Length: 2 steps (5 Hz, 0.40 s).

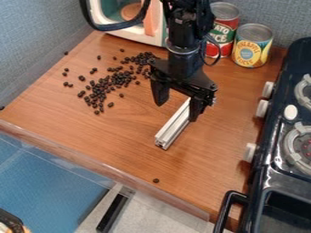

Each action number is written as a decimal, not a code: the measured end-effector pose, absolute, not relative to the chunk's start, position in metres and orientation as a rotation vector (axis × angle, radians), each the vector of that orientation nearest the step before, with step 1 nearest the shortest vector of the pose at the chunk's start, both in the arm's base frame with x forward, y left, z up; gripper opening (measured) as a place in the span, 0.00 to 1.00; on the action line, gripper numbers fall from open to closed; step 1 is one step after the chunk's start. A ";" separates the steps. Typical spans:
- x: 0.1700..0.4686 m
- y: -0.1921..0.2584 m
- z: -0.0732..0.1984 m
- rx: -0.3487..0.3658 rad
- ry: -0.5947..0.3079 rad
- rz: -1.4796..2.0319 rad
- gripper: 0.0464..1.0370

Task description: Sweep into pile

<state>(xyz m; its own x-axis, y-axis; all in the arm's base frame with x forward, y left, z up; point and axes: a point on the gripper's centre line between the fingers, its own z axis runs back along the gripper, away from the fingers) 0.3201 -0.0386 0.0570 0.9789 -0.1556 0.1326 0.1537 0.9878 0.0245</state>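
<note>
The black gripper (176, 112) hangs over the middle of the wooden counter, its two fingers spread wide apart. A silvery metal bar (172, 129) lies at a slant below it, the upper end partly hidden behind the right finger; whether they touch I cannot tell. Left of the gripper, dark beans (103, 86) are scattered in a loose band from beside the arm down toward the lower left, with several strays around them. One lone bean (156, 180) rests near the counter's front edge.
Two cans, a red one (223, 27) and a yellow-and-blue one (251, 45), stand at the back right. A toy microwave (121, 32) is at the back left. The black stove (273, 159) borders the right side. A clear strip (103, 168) runs along the counter's front edge.
</note>
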 end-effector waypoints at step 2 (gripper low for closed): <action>0.316 -0.049 0.049 -0.053 -0.103 -0.169 0.96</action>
